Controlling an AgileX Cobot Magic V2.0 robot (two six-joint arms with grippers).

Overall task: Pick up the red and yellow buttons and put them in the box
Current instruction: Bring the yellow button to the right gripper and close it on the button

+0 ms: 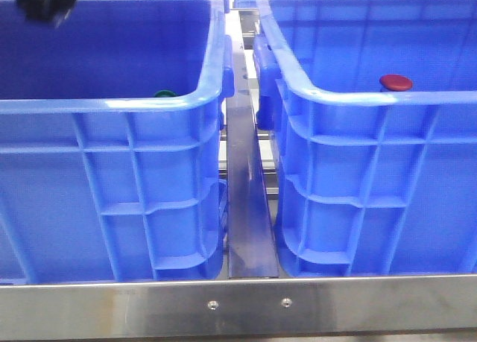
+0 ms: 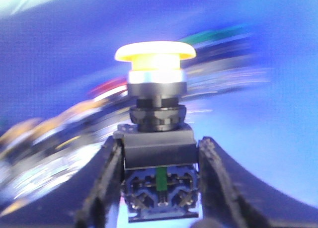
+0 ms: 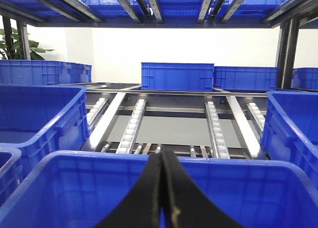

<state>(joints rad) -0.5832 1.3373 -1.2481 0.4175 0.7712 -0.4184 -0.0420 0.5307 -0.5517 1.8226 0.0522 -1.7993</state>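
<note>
At the counter's near edge stand two blue crates side by side; the right-hand box [image 1: 358,178] shows a red button [image 1: 396,82] just past its front rim. The right claw [image 3: 163,198] is pressed closed on nothing, above a crate. Farther back, over the left crate [image 1: 112,171], the left claw [image 2: 159,188] grips the yellow button [image 2: 155,54] by its dark body. Judged step: carrying. Next, cross to the box and release.

Crates: we are counting two up front [image 1: 112,171] [image 1: 373,185].
Buttons: we are seeing several: red [image 1: 396,82], yellow [image 2: 155,51], green [image 1: 165,94].
</note>
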